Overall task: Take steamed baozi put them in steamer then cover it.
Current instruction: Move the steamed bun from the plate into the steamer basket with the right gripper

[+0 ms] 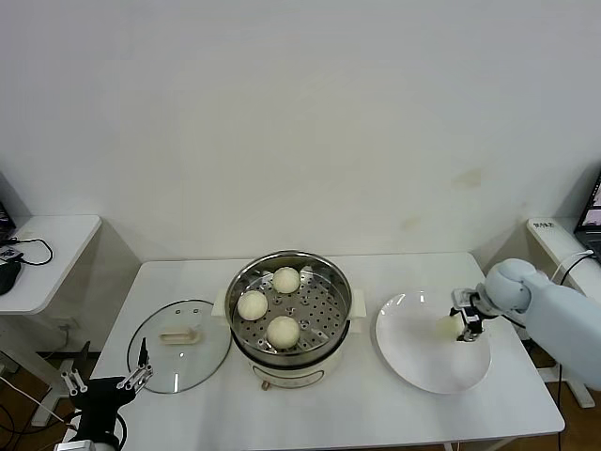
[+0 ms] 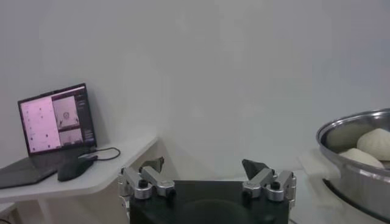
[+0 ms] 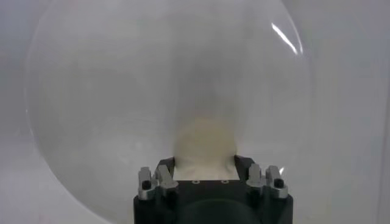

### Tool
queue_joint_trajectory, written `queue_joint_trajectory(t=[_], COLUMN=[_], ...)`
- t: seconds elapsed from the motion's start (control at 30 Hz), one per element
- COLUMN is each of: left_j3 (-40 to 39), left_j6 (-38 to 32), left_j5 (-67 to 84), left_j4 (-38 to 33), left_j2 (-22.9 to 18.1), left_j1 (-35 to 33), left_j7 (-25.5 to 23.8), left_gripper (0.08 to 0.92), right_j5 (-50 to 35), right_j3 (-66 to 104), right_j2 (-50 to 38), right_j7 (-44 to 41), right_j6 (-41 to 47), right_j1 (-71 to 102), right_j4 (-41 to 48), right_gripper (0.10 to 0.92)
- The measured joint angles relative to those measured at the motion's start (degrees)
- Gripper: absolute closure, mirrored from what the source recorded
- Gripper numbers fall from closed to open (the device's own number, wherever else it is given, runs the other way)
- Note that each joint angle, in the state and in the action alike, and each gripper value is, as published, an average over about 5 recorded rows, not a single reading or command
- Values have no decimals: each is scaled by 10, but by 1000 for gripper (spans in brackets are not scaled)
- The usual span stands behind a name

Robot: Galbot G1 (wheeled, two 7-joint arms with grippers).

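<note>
While three baozi sit in the steamer (image 1: 289, 310), our right end effector (image 1: 466, 324) grips the fourth baozi (image 1: 449, 326) on the white plate (image 1: 423, 362).

From the head, the glass cover (image 1: 178, 358) lies on the tabletop (image 1: 329, 418) beside the steamer. Our left wrist shows the left end effector (image 2: 204, 176) spread open and empty, steamer rim (image 2: 341, 137) nearby. Our right wrist shows fingers (image 3: 163, 176) pressed against the baozi (image 3: 205, 143).

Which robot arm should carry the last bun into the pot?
The right one. Its right hand is already closed around the last baozi on the white plate. The left hand waits open at the table's front corner, near the glass lid, far from that bun. The steamer holds three already.
</note>
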State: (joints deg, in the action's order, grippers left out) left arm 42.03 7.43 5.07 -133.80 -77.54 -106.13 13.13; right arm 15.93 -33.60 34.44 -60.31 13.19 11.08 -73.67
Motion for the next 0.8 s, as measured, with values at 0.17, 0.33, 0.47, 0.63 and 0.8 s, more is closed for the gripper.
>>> queue_joint_trajectory(t=[0.17, 0.33, 0.47, 0.63, 0.8], left_j3=[1, 0, -1, -3, -3], left_j6=[0, 0, 0, 0, 0], left_j5=[2, 3, 4, 4, 5], left_j4=[-1, -3, -3, -4, -4], left_j2=[3, 5, 7, 10, 11], left_j1=[1, 3, 4, 7, 9], left_j7=[0, 0, 0, 1, 1], left_gripper=[177, 177, 177, 177, 177], right_j5=[-26, -59, -90, -142, -202], right_j3=[-22, -53, -89, -147, -207], right_j2=[-15, -33, -40, -34, -6], right_j7=[-8, -15, -17, -13, 1], right_j6=[10, 23, 35, 56, 85], right_j1=[-39, -101, -165, -263, -353], right_j4=[-23, -61, -99, -144, -182], right_gripper=[411, 412, 407, 404, 398])
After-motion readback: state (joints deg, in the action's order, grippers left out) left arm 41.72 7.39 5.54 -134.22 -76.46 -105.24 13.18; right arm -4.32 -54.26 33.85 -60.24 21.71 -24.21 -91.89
